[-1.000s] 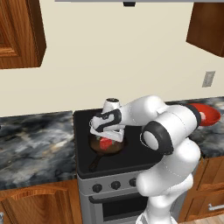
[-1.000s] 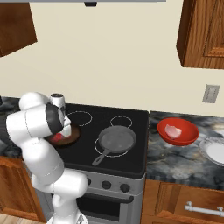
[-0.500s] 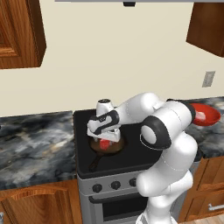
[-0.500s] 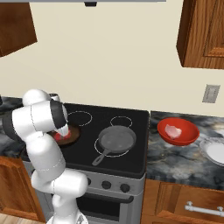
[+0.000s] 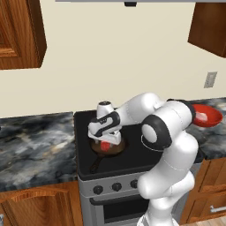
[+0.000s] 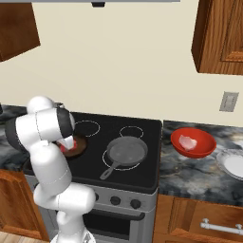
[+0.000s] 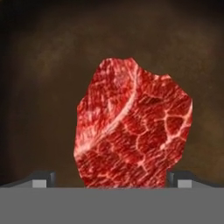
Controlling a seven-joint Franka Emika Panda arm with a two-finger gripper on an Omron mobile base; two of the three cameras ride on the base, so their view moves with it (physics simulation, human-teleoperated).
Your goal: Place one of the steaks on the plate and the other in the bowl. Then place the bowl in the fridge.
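The bright red steak [image 7: 131, 131] lies in a small brown pan [image 5: 115, 150] on the stove's front left burner. My gripper [image 5: 106, 140] hangs just over it, open, with one fingertip [image 7: 43, 179] to each side of the meat and a gap on the left. In the right base view the red steak [image 6: 63, 146] peeks out beside my arm. The paler pink steak [image 6: 188, 142] rests in the glossy red bowl [image 6: 192, 142] on the counter right of the stove. A white plate [image 6: 234, 164] sits further right. The fridge is out of view.
A dark frying pan [image 6: 125, 152] sits on the stove's front right burner, handle pointing to the front. Marbled counter [image 5: 35, 137] runs on both sides of the black stove top [image 6: 142, 128]. Wooden cabinets [image 6: 218, 33] hang above.
My hand has barely moved over the brown pan, staying just above the red steak. The bowl, plate and dark pan have stayed put.
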